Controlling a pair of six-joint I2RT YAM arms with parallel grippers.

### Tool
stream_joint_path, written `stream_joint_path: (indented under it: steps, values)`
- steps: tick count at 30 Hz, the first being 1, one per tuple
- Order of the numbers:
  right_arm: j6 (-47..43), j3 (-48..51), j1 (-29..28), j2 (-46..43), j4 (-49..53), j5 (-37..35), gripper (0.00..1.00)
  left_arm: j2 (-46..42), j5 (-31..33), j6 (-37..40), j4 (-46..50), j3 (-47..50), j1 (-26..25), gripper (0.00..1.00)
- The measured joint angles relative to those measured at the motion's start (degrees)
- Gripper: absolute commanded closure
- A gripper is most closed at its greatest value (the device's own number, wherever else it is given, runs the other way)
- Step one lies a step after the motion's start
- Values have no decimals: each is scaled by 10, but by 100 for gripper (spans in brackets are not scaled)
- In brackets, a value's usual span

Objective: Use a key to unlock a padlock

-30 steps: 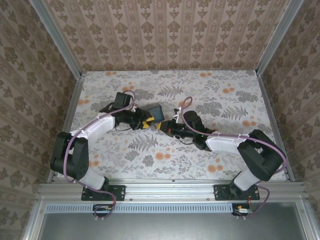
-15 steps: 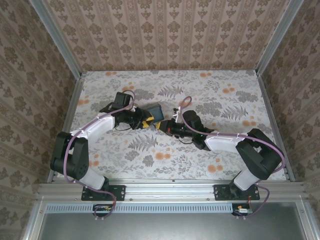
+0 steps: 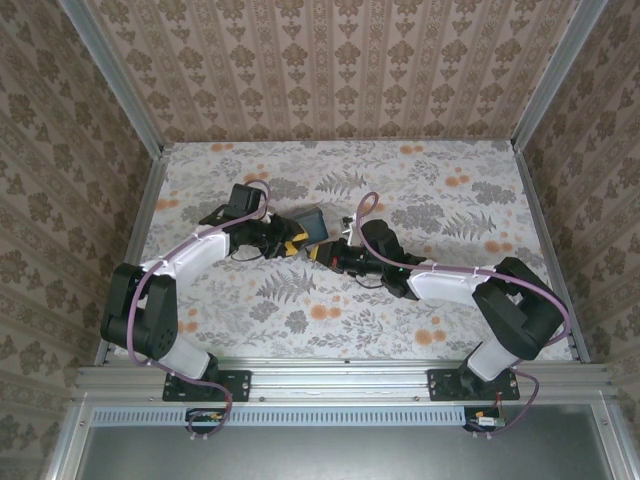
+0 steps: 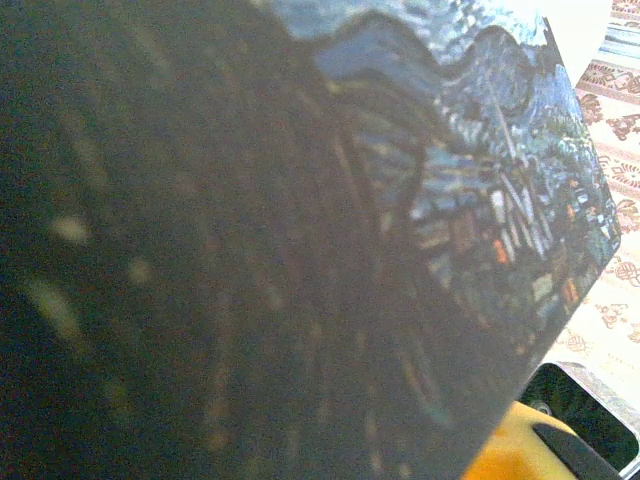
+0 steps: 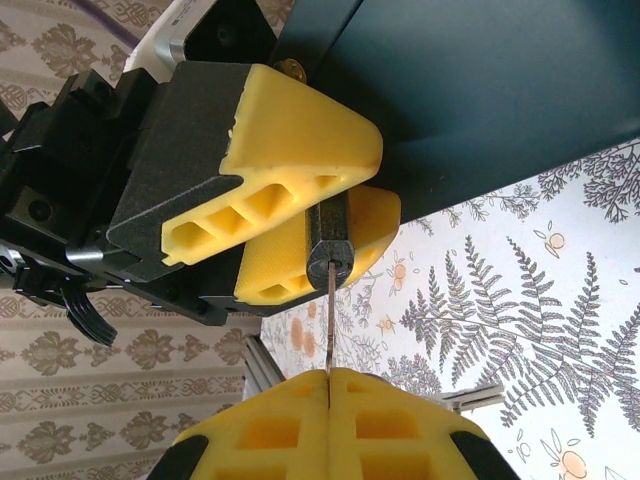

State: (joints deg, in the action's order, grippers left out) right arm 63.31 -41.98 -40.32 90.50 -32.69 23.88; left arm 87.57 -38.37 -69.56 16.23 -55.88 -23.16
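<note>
Right wrist view is giving the plainest account. The right gripper is pressing its yellow ribbed fingers flat together on a thin silver metal key, leaving only the blade sticking out of the seam. Gripping it that way is lining the blade up with the wrist, probably so a roll of the wrist can turn it.

The blade is meeting the keyway on the end face of a small dark blocky padlock; how deep it is sitting I cannot tell. The left gripper is clamping the padlock between its own yellow fingers, keyway facing the other arm. That is likely bracing the body so it is not spinning with the key.

A dark flat panel with a blue painted print is lying close against the left gripper; whether it is joined to the padlock is unclear.

From the top external camera, both grippers are meeting tip to tip over the middle of the floral-patterned tabletop.
</note>
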Motion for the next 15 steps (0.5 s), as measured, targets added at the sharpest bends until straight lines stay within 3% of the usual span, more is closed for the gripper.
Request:
stream_joint_path:
  steps: [15]
  values:
    - [1, 0, -1, 1, -2, -1, 96, -2, 1, 9, 13, 0, 0, 100]
